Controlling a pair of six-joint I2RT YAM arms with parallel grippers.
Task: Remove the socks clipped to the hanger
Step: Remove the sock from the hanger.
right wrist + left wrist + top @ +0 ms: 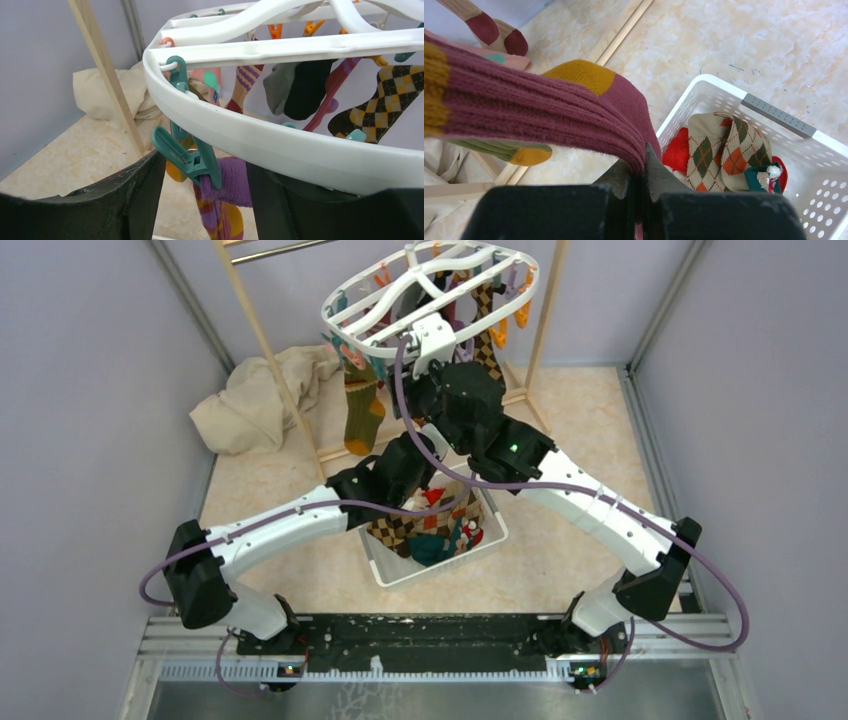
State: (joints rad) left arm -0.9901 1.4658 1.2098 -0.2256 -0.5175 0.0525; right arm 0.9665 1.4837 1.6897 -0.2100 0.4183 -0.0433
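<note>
The white oval hanger [430, 290] hangs at the top of the top view, with socks clipped under it, among them a green and orange one [362, 410] and a brown-yellow argyle one [487, 335]. My left gripper [642, 160] is shut on a maroon sock with a yellow toe [549, 105], beside the basket; in the top view it [405, 468] is over the basket's far edge. My right gripper [202, 195] is open under the hanger's rim [280, 145], with its fingers on either side of a teal peg [187, 155] that holds a purple and yellow sock [227, 182]; in the top view this gripper [422, 375] is just below the frame.
A white mesh basket [490, 540] with several loose socks stands between the arms; it also shows in the left wrist view [724, 95]. The wooden rack's poles [265, 350] stand behind. A beige cloth [255, 400] lies at the back left. Walls close in on both sides.
</note>
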